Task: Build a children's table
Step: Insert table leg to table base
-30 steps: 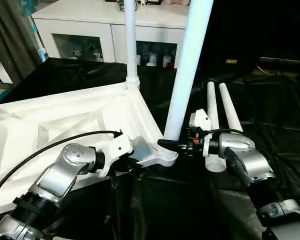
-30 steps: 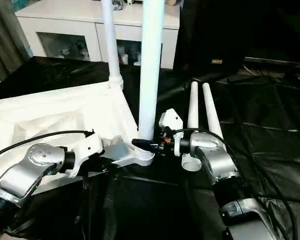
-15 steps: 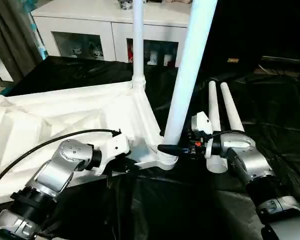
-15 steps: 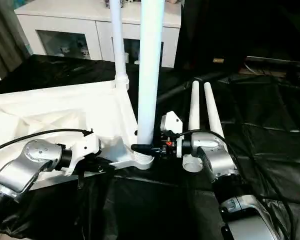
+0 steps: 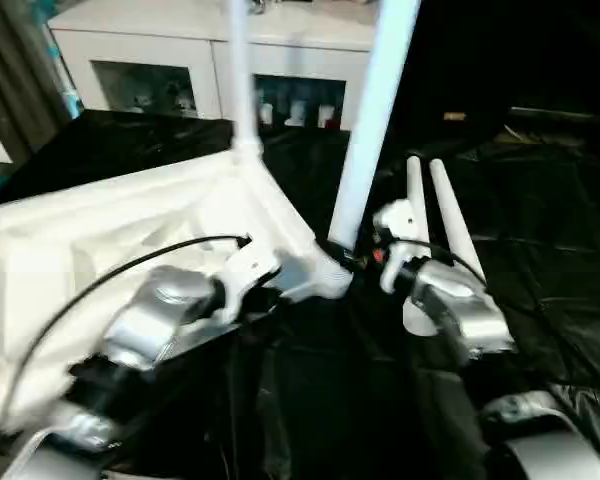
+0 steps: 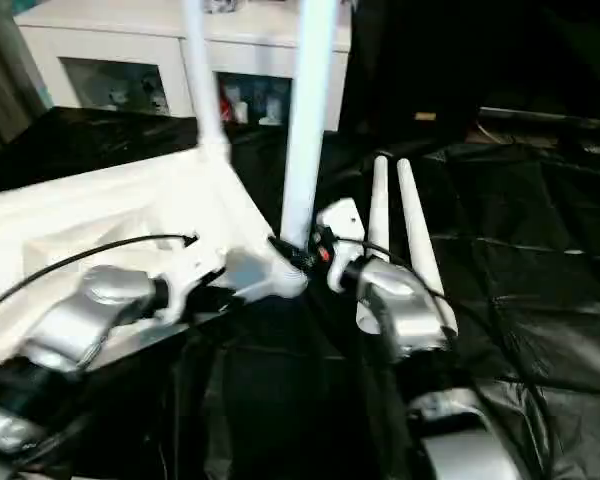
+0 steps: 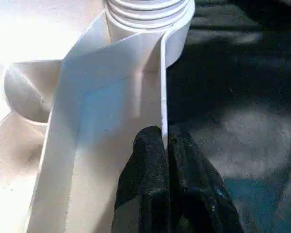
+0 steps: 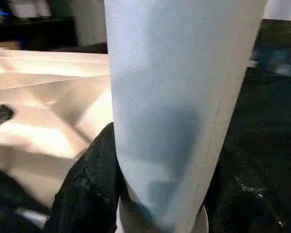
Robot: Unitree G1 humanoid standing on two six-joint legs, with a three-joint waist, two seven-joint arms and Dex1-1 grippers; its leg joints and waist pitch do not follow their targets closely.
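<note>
The white tabletop (image 5: pixel 100 230) lies underside up on the left. One white leg (image 5: pixel 238 75) stands in its far corner socket. A second leg (image 5: pixel 375 110) stands in the near corner socket (image 5: pixel 332 277), and my right gripper (image 5: pixel 348 258) is shut on this leg just above the socket. Its black fingers (image 8: pixel 89 179) press on both sides of the leg (image 8: pixel 174 97). My left gripper (image 5: pixel 272 298) is shut on the tabletop's thin rim wall (image 7: pixel 161 87) beside that socket (image 7: pixel 150 14), with its fingertips (image 7: pixel 150 150) pinching the rim. Two loose legs (image 5: pixel 446 220) lie side by side beyond my right arm.
Black cloth (image 5: pixel 550 250) covers the work surface and hangs in folds at the front. A white cabinet with glass fronts (image 5: pixel 150 65) stands behind the tabletop. My silver forearms (image 5: pixel 150 325) cross the foreground, with a black cable arching over the left one.
The near corner with the held leg has shifted away from me and the far leg has swung left. The view itself has also shaken. Both grippers keep their holds.
</note>
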